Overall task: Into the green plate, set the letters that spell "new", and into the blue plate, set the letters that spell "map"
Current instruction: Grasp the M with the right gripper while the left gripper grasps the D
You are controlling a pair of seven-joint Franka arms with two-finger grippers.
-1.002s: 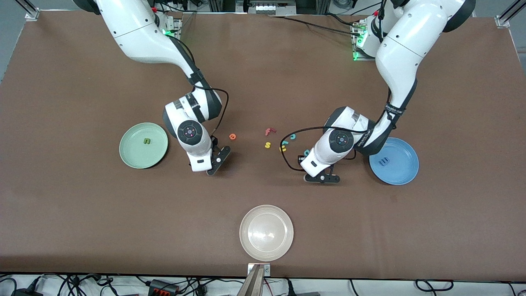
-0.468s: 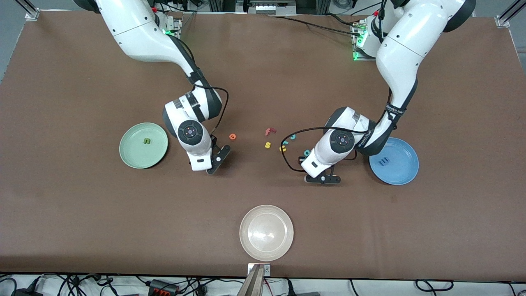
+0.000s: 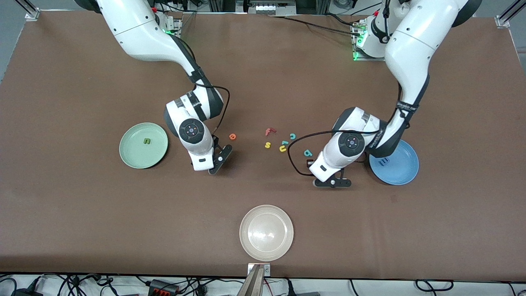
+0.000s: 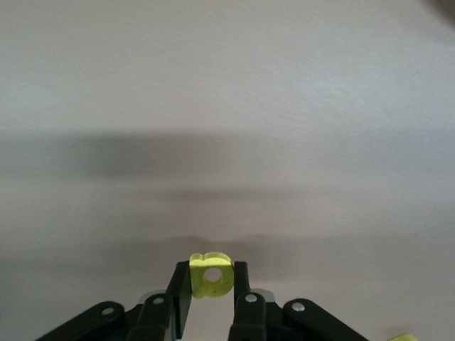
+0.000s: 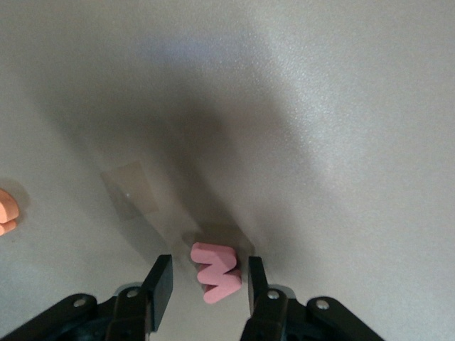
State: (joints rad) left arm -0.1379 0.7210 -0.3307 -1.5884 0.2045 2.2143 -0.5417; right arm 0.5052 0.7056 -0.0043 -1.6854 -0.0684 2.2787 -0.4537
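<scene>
My left gripper (image 3: 332, 182) (image 4: 212, 273) is shut on the yellow a (image 4: 211, 276), low over the table beside the blue plate (image 3: 404, 172). The blue m (image 3: 384, 161) lies in that plate. The teal p (image 3: 307, 153) lies on the table close by. My right gripper (image 3: 217, 163) (image 5: 210, 275) is open, its fingers straddling the pink w (image 5: 215, 272) on the table with a small gap on each side. The w is hidden in the front view. The orange e (image 3: 232, 136) (image 5: 6, 212) lies beside it. The green n (image 3: 146, 141) rests in the green plate (image 3: 131, 156).
Between the two grippers lie a red f (image 3: 269, 131), a yellow s (image 3: 267, 144), a teal c (image 3: 292, 136) and a yellow u (image 3: 282, 149). A whitish-beige plate (image 3: 266, 250) stands near the table's front edge.
My left gripper has shut on the yellow a and shifted toward the blue plate, uncovering the teal p. My right gripper's fingers have narrowed around the w.
</scene>
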